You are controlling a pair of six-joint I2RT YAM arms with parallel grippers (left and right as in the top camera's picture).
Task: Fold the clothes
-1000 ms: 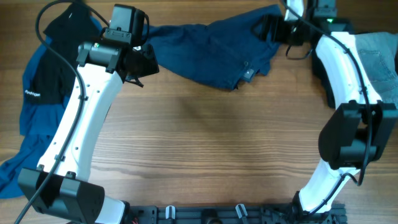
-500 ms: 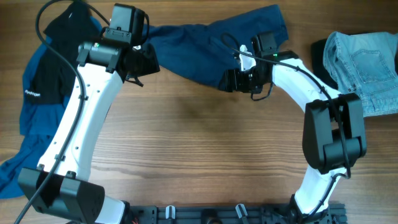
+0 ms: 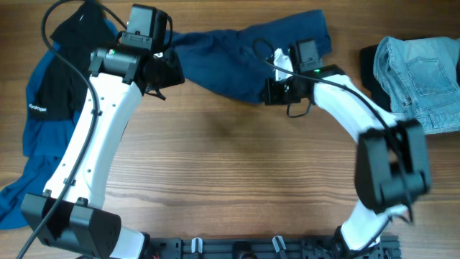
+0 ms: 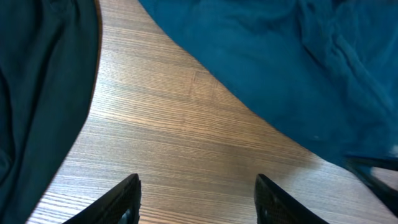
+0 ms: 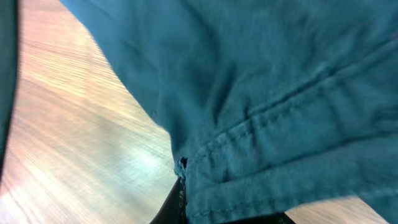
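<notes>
Wood-grain table (image 3: 230,158) (probably laminate), evenly lit.

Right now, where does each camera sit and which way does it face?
Overhead: above the table, facing straight down; shorts, jacket, jeans, both arms show.
Left wrist: on the left arm, facing down at the table; two fingertips show.
Right wrist: pressed close to the shorts' seam; one dark finger shows.
Shared: shorts in all three.

Left arm (image 3: 93,151) stretches up from my near-left base, wrist tipped over, and my left gripper (image 4: 199,196) points down with its fingers spread, nothing between them. Right arm (image 3: 359,115) arcs in from the near-right base, elbow high, right gripper (image 3: 268,92) pinched tight on the shorts (image 3: 223,57) at their hem.
</notes>
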